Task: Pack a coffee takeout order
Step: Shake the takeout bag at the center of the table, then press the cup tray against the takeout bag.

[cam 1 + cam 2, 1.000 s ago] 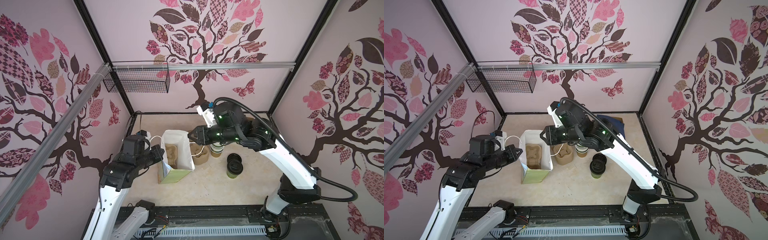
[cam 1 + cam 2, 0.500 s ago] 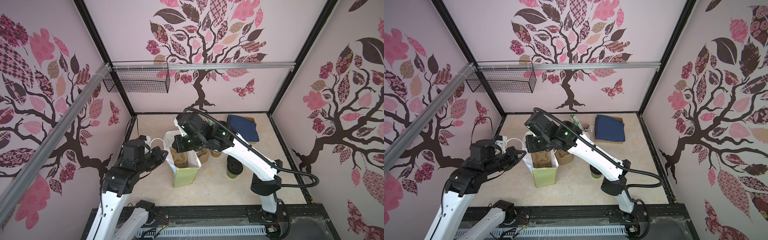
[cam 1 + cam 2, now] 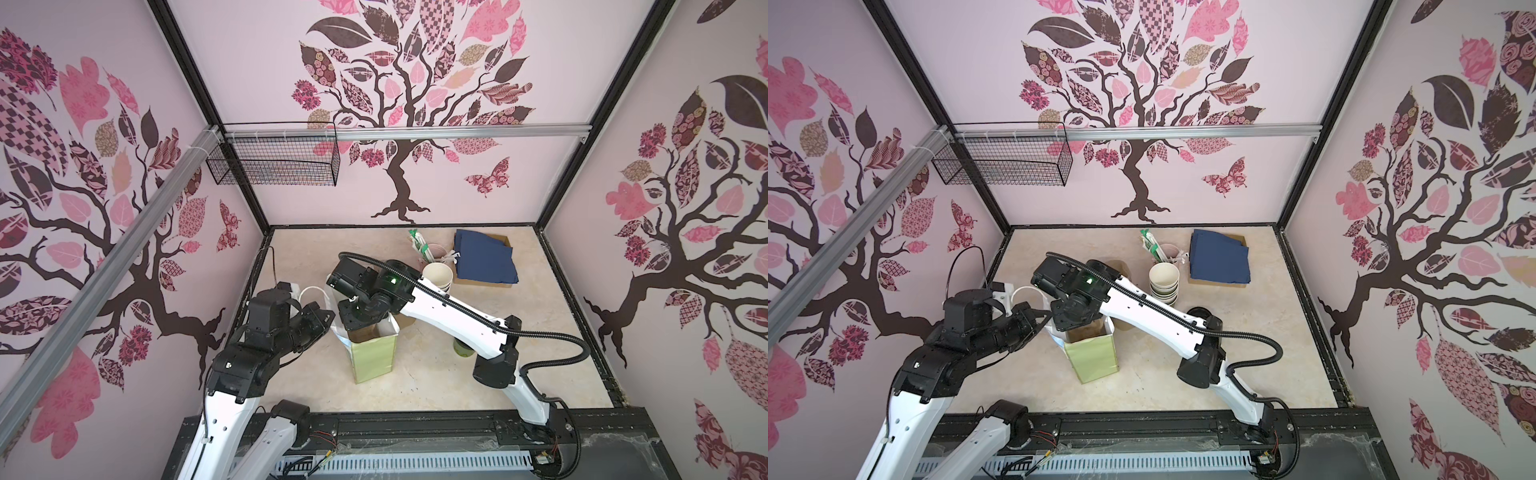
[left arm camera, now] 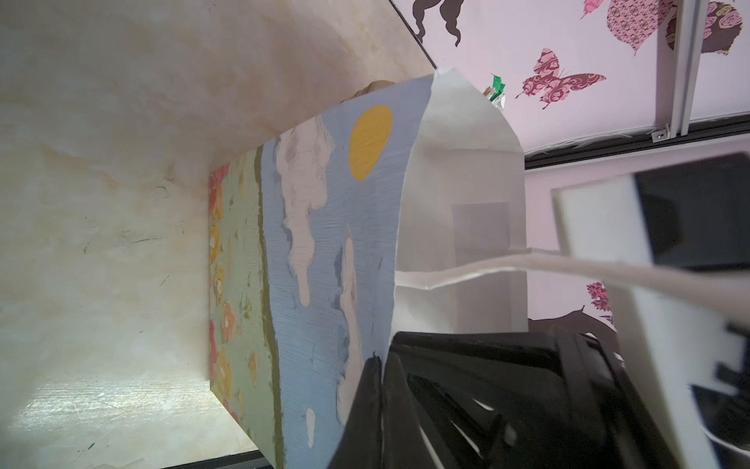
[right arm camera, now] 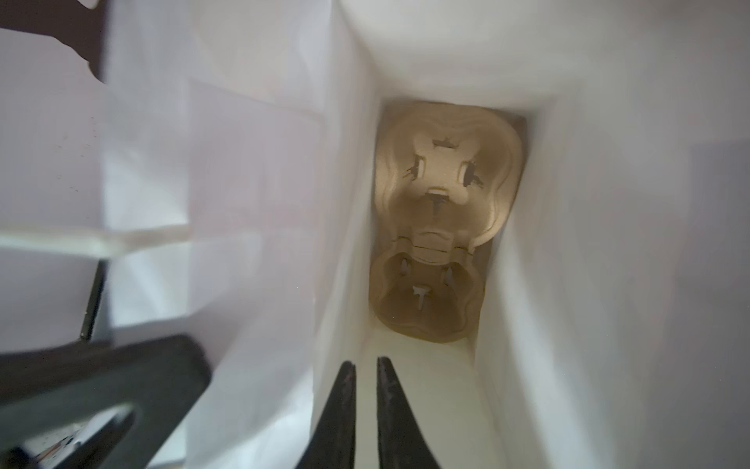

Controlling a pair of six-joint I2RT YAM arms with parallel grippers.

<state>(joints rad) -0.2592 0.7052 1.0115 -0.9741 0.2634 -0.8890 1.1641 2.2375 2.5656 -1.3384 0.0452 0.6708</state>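
The pale green paper bag [image 3: 372,355] [image 3: 1094,353] stands upright in mid-table. In the left wrist view its printed wall [image 4: 324,243] takes up the middle of the picture. My left gripper [image 3: 328,319] [image 4: 380,359] is shut on that wall's top edge. My right gripper [image 5: 365,361] hangs inside the bag's mouth, fingers almost together with nothing between them. The tan carrier [image 5: 438,227] lies flat on the bag's floor below it. The olive-green cup [image 3: 462,348] with its black lid [image 3: 1198,312] stands to the right, mostly hidden by the right arm. The navy napkin [image 3: 484,257] lies at the back right.
A stack of lidless white-lined cups [image 3: 437,274] and a pink cup of stirrers [image 3: 428,249] stand just behind the right arm. The napkin rests on a cardboard tray [image 3: 486,282]. A wire basket [image 3: 274,164] hangs on the back wall. The bag's white handle [image 3: 309,293] loops over my left gripper.
The right arm swung left from beside the bag to over its mouth, and its gripper dipped inside while closing. The bag stood more upright and shifted a little. The left gripper kept its hold.
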